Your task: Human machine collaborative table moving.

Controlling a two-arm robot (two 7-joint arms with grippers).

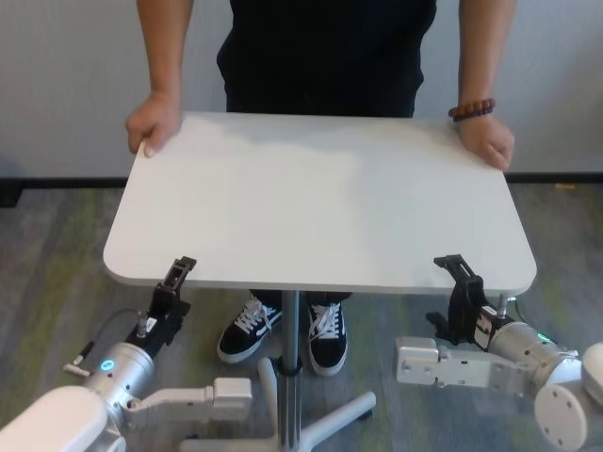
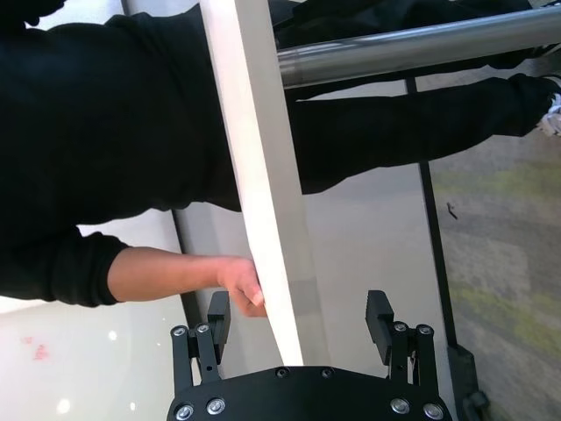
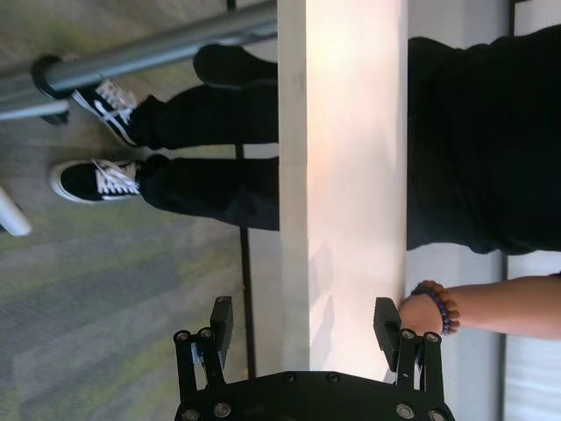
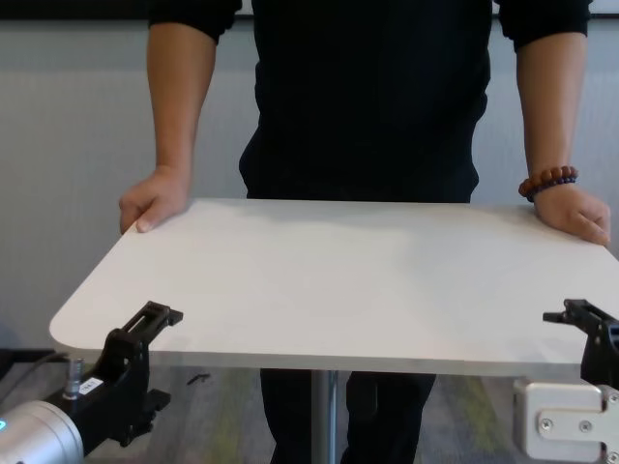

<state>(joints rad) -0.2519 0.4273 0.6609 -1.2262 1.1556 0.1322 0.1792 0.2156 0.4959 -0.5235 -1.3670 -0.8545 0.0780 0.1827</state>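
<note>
Table (image 3: 351,193) edge between open end effector (image 3: 306,324)

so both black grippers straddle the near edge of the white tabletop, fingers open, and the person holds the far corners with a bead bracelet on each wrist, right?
Not quite: the head view shows a bead bracelet on one wrist only. Otherwise right: left gripper, right gripper, white rectangular tabletop.

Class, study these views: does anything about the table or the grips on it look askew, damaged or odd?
Nothing stands out. The table sits level and unmarked, the human holds both far corners, and left gripper and right gripper straddle its near edge, open.
</note>
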